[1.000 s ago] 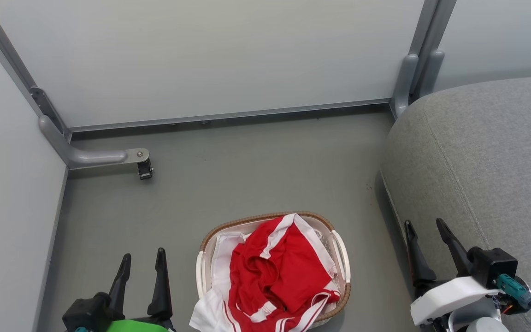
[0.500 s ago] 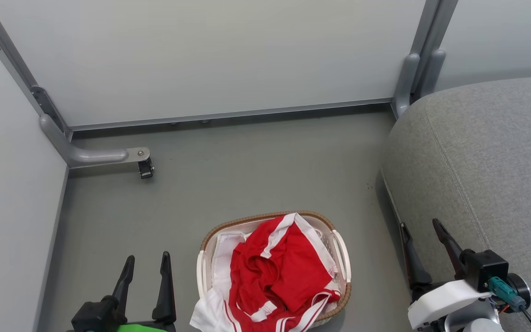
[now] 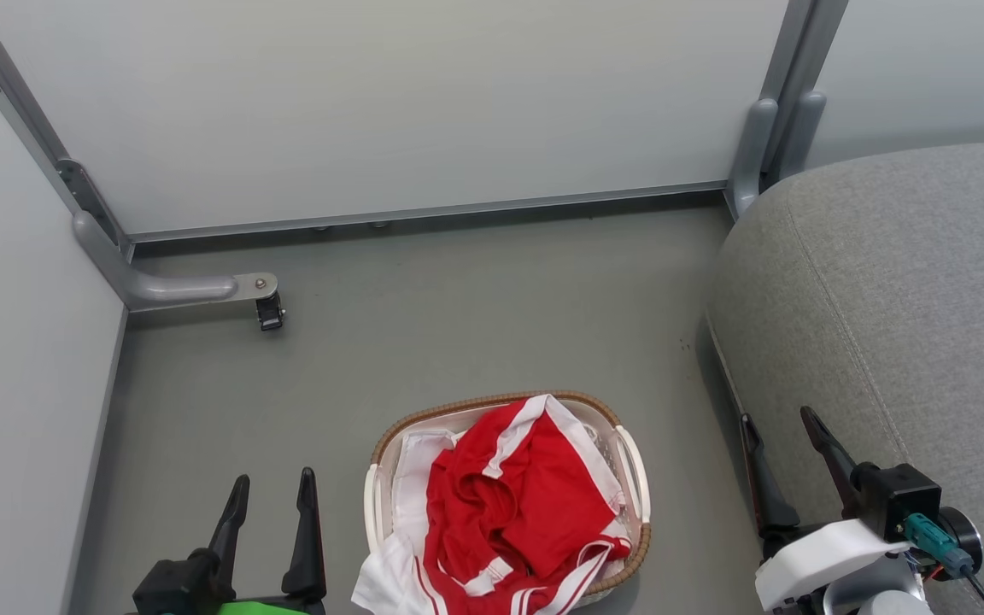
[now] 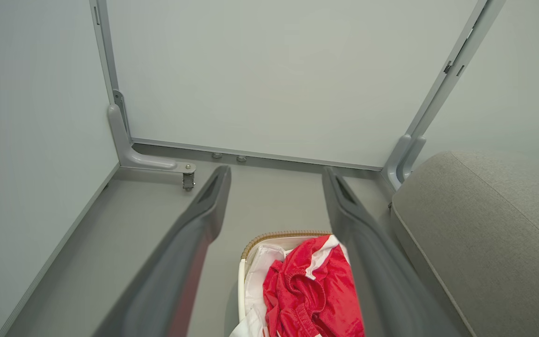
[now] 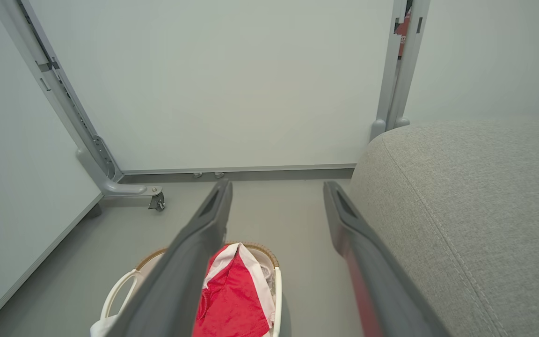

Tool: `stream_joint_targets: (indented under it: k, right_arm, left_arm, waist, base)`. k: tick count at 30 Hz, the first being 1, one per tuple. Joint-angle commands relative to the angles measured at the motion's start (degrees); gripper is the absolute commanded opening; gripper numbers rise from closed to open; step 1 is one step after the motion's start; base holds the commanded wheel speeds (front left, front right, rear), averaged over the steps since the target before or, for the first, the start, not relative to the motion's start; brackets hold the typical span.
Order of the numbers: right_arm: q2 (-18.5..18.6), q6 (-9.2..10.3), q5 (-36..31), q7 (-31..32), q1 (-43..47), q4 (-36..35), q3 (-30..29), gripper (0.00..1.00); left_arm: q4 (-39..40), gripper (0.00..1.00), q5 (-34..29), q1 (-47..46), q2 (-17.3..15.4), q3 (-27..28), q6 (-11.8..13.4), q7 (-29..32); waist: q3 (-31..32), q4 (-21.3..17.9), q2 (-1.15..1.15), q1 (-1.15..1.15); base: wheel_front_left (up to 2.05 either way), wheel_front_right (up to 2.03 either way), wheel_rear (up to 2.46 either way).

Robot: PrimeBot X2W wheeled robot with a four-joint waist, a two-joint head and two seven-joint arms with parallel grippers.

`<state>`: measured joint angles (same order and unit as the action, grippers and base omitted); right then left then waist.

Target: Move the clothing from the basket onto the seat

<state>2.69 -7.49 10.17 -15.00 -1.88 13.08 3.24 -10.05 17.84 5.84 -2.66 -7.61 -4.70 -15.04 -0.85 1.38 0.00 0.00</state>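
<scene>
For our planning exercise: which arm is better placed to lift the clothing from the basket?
Probably right: the open right end effector stands between basket and seat; the left end effector, also open, is just left of the basket.

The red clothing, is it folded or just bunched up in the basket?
Bunched up: the red clothing lies crumpled in a heap inside the basket, a striped edge spilling over its near rim.

No text, label, brand mark or number is showing legibly anywhere in these views. The red clothing [image 3: 518, 504] is lying bunched in the basket [image 3: 458, 410], showing only white trim stripes on its upturned folds, with no numeral that can be read.
</scene>
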Motion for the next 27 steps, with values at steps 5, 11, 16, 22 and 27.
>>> stream_joint_targets:
  k: [5, 11, 16, 22, 27]
  right_arm:
    - [0.4, -0.01, -0.2, -0.3, 0.4, 0.1, 0.0, 1.0]
    - [0.4, 0.0, -0.3, -0.3, 0.4, -0.1, -0.2, 1.0]
    - [0.4, -0.01, -0.6, -0.3, -0.1, -0.7, -0.3, 1.0]
    - [0.4, 0.0, -1.4, -0.3, -1.5, -1.8, -0.6, 1.0]
    - [0.4, -0.01, -2.7, -0.3, -3.3, -2.9, -1.4, 1.0]
  left_arm:
    - [-0.1, 1.0, -0.1, 0.6, -0.4, 0.1, 0.0, -0.2]
    - [0.1, 1.0, 0.0, 0.6, -0.4, -0.1, 0.0, -0.2]
    - [0.2, 1.0, 0.2, 0.1, -0.4, -0.5, 0.0, -0.2]
    - [0.0, 1.0, -1.5, -2.3, -0.4, -1.9, -0.5, -0.2]
    - [-0.9, 1.0, -4.8, -6.4, -0.4, -4.4, -1.4, -0.1]
  waist:
    - [0.0, -0.1, 0.0, 0.0]
    - [-0.4, 0.0, 0.0, 0.0]
    - [-1.6, 0.0, 0.0, 0.0]
    - [-4.8, 0.1, 0.0, 0.0]
    - [-9.9, 0.0, 0.0, 0.0]
  base:
    - [0.0, 0.0, 0.0]
    - [0.0, 0.0, 0.0]
    - [0.0, 0.0, 0.0]
    - [0.0, 0.0, 0.0]
    - [0.0, 0.0, 0.0]
